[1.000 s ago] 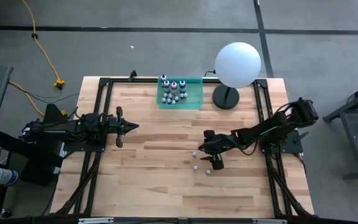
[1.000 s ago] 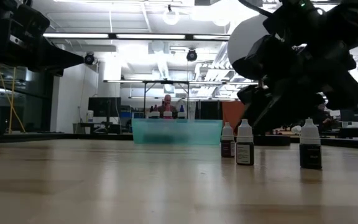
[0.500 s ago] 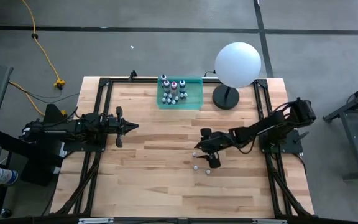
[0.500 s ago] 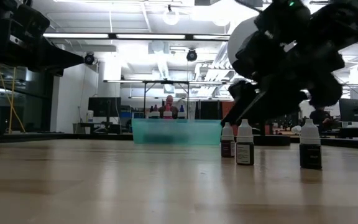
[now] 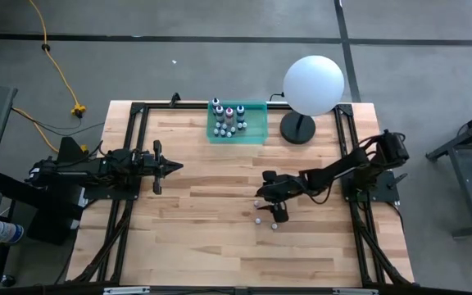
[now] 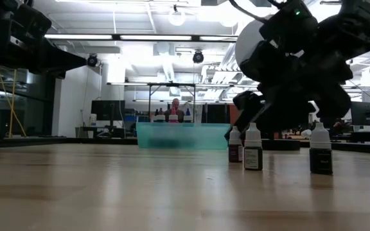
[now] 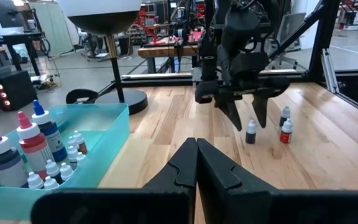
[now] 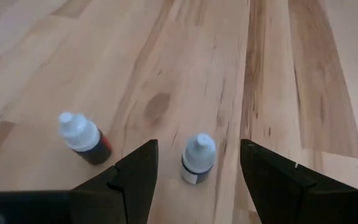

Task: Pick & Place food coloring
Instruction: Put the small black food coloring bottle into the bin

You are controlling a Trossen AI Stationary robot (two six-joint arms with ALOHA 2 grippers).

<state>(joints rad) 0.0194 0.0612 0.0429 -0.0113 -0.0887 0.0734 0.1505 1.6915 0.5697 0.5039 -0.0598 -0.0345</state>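
Three small food coloring bottles stand upright on the wooden table: a dark one with a white cap (image 8: 197, 158), a red-bodied one (image 8: 82, 138) beside it, and a third (image 6: 320, 149). My right gripper (image 8: 197, 183) is open and slants down over the dark bottle (image 7: 251, 130), one finger on each side, touching nothing. More bottles stand in the teal tray (image 5: 238, 121) at the far edge. My left gripper (image 5: 174, 166) is shut and level at the table's left side.
A white globe lamp (image 5: 313, 84) stands on its black base (image 5: 297, 129) at the far right, beside the tray. Black frame rails (image 5: 138, 147) run along the table's sides. Bare wood lies between the loose bottles (image 5: 258, 220) and the tray.
My right gripper has crept toward the table's left edge, its fingers staying equally far apart. The bottles have not moved.
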